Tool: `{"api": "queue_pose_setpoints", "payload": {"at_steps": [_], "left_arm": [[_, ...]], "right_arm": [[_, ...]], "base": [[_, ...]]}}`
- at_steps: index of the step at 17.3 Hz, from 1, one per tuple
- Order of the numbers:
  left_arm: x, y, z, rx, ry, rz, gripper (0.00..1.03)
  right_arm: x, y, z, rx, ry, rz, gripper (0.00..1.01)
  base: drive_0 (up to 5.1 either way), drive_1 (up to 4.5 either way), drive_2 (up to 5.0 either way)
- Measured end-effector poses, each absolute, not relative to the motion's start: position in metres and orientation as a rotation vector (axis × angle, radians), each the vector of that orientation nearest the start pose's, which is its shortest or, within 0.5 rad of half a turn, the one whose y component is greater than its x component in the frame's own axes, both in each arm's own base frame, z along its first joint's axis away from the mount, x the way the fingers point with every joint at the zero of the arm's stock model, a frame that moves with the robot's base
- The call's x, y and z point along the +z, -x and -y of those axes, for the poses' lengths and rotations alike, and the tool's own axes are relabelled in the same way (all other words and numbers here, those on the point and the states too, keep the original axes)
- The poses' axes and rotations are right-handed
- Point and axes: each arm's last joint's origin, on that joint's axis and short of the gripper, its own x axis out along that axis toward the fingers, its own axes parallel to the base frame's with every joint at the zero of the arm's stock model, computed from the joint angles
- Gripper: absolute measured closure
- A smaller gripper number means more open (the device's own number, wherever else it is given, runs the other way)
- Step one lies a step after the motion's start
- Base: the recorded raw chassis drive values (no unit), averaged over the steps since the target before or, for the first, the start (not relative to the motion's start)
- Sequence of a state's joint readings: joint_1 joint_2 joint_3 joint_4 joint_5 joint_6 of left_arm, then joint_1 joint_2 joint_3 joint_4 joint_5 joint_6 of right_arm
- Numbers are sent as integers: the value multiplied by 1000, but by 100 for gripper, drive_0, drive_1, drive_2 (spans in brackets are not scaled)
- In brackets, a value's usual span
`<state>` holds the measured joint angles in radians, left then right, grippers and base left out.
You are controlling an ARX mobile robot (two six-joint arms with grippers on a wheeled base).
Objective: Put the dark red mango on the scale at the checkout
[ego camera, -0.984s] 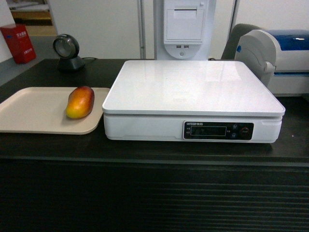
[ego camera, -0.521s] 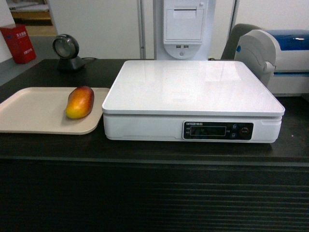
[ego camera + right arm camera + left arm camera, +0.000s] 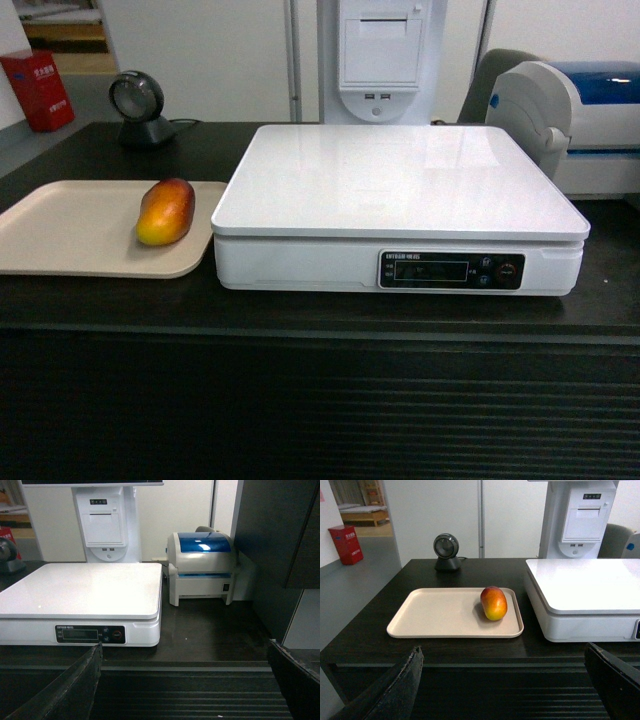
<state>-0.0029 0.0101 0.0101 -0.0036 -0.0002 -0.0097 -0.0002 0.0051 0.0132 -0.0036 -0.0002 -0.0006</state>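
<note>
Head view, dark red mango [image 3: 166, 211] on beige tray [image 3: 60, 235] beside scale [image 3: 398, 205], both grippers spread.

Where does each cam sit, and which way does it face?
Head: on the robot, slanting down at the dark ribbed checkout counter; the glossy white flat scale sits centre, the dark red-to-yellow oval mango lies on the beige flat tray. No arm shows.
Left wrist: low before the counter's left part, facing mango and tray; left gripper fingertips frame the bottom, spread open.
Right wrist: low on the right, facing scale and white-and-blue domed printer; right gripper likewise open.
All share the scale.
</note>
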Motion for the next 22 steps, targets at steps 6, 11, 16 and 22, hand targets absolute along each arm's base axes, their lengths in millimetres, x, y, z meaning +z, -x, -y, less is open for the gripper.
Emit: {"api": "queue_pose_setpoints", "payload": {"at_steps": [6, 11, 16, 22], "left_arm": [[186, -115, 28, 51, 110, -204, 5], [191, -146, 46, 54, 122, -199, 5], [206, -212, 31, 18, 109, -180, 5], [189, -348, -14, -44, 69, -355, 5]], "right_arm": [[167, -97, 0, 0, 1, 4, 3], [167, -97, 0, 0, 1, 5, 3], [167, -97, 0, 0, 1, 5, 3], [167, -97, 0, 0, 1, 5, 3]], "base": [[0, 0, 0], [0, 0, 0], [0, 0, 0], [0, 0, 0]]}}
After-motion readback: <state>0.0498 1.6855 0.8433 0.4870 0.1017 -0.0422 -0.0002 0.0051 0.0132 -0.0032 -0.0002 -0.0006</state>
